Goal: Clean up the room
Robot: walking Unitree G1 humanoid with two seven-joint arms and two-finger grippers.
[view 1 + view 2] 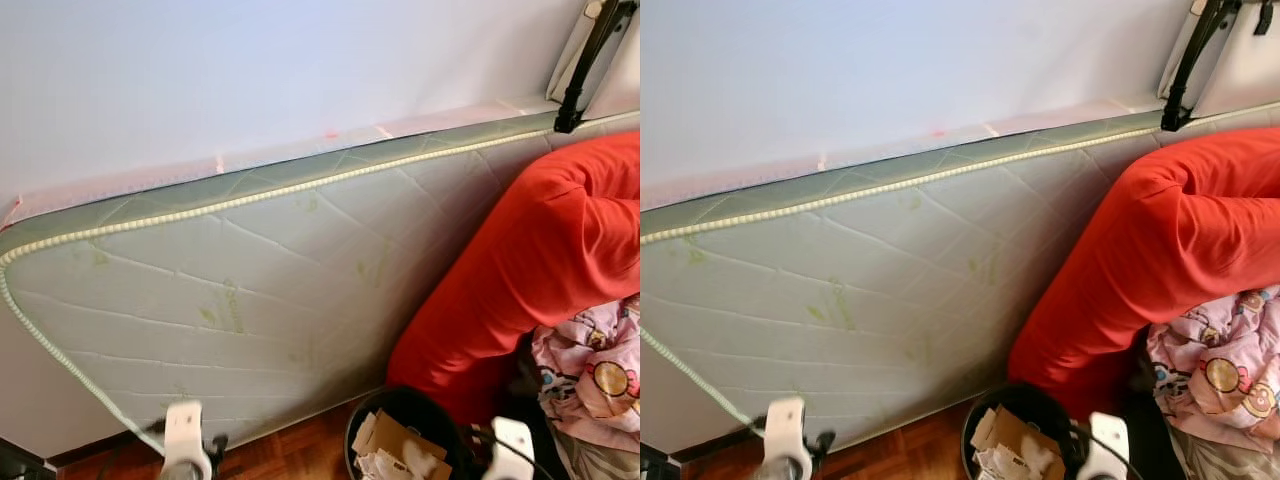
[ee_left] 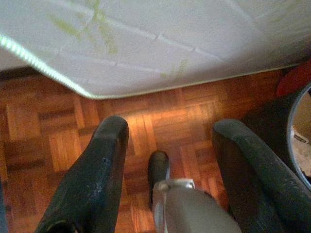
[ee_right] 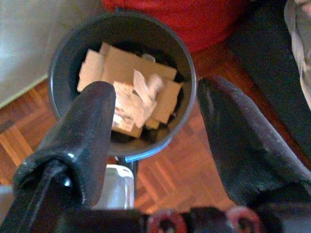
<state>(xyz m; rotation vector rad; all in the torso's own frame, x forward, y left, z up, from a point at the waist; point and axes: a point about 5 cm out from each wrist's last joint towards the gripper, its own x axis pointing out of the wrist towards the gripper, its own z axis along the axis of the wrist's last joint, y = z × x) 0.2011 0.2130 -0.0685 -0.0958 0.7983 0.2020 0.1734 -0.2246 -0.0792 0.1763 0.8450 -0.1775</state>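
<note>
Mattress against white wall

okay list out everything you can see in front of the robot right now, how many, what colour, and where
mattress: one, pale green-white quilted, on edge against the wall
wall: white, behind the mattress
red cushion: one, leaning on the mattress, at the right
patterned cloth: one, pink with cartoon prints, below the cushion at far right
bin: one, black, round, on the floor by the cushion
cardboard scraps: several, brown, with crumpled paper, inside the bin
black strap: one, upper right, over the mattress edge
floor: reddish-brown parquet
left tool: open, above bare floor near the mattress corner
right tool: open, above the bin
</note>
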